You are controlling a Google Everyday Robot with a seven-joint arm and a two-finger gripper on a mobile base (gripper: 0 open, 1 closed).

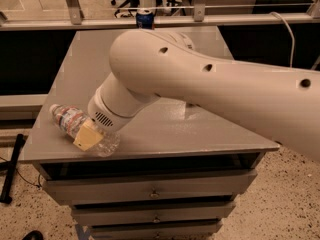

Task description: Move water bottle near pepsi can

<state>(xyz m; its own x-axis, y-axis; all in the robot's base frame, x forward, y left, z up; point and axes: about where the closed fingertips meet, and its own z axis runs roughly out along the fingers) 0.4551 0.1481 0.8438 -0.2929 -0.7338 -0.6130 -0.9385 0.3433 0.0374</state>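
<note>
The water bottle (pixel 70 120) is clear ribbed plastic with a reddish-white label. It lies on its side near the front left corner of the grey table (pixel 165 129), cap pointing left. My gripper (pixel 91 135) reaches down from the big white arm and is shut on the bottle's lower half. One yellowish finger pad (pixel 86 136) lies across the front of the bottle; the other finger is hidden behind it. The pepsi can (pixel 145 18), dark blue with a silver top, stands upright at the table's far edge, far from the bottle.
My white arm (pixel 210 84) crosses the middle and right of the table and hides much of it. The table has drawers below its front edge (pixel 150 194). A metal rail (pixel 200 19) runs behind the can. A dark pole (pixel 12 169) leans at the left.
</note>
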